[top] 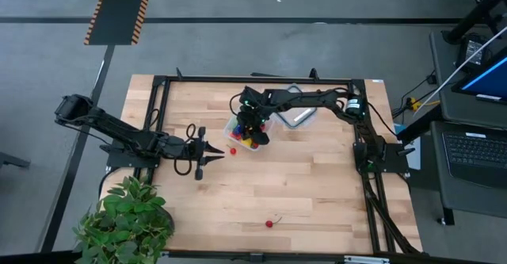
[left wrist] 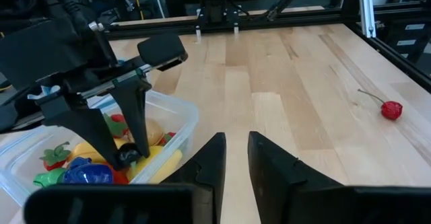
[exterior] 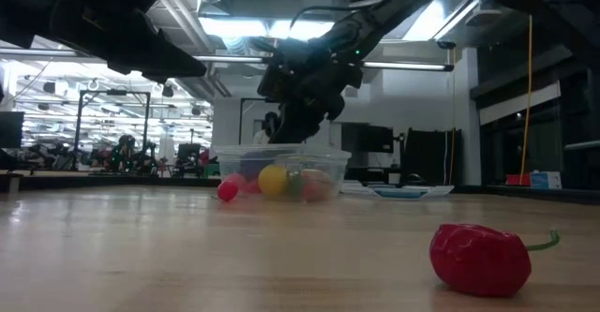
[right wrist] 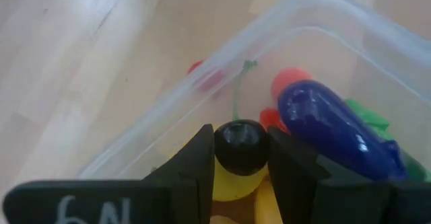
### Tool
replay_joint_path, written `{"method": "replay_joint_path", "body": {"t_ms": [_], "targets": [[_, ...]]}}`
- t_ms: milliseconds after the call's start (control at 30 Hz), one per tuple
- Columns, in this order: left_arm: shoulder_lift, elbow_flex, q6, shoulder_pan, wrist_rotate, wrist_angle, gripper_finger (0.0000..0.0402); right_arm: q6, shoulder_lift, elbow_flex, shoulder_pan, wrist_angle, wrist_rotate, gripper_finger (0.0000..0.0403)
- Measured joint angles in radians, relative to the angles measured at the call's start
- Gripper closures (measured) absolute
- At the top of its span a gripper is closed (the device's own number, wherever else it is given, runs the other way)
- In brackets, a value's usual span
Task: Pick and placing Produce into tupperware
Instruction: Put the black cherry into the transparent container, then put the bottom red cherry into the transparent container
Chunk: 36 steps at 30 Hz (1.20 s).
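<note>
R hand (right wrist: 241,158) gripping dark fruit (right wrist: 240,145), over tupperware (right wrist: 323,22)

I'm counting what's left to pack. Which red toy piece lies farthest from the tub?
The red pepper with a thin stem, alone near the table's front edge. The other loose red piece lies right beside the tupperware.

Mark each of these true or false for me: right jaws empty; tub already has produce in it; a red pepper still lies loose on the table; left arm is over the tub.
1. The right gripper is empty. False: it grips a small dark round fruit over the tupperware.
2. The tupperware holds several pieces. True.
3. A red pepper lies on the table. True.
4. The left gripper is above the tupperware. False: it waits beside it.
</note>
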Motion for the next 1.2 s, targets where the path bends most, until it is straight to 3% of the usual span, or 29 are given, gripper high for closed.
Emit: {"method": "replay_joint_path", "body": {"t_ms": [333, 567, 933, 1100, 1200], "targets": [[0.000, 0.000, 0.000, 0.000, 0.000, -0.001, 0.0367, 0.055, 0.000, -0.002, 0.001, 0.006, -0.022, 0.0290], [0.000, 0.000, 0.000, 0.000, 0.000, -0.001, 0.0379, 0.089, 0.000, -0.002, 0.001, 0.040, -0.021, 0.0255], [0.000, 0.000, 0.000, 0.000, 0.000, -0.001, 0.0393, 0.113, -0.001, 0.029, 0.001, 0.005, -0.019, 0.0296], [0.000, 0.000, 0.000, 0.000, 0.000, -0.001, 0.0399, 0.100, -0.004, 0.125, -0.007, -0.146, -0.012, 0.0327], [0.000, 0.000, 0.001, 0.000, 0.000, -0.001, 0.0401, 0.079, -0.006, 0.210, -0.010, -0.277, 0.055, 0.0348]]}}
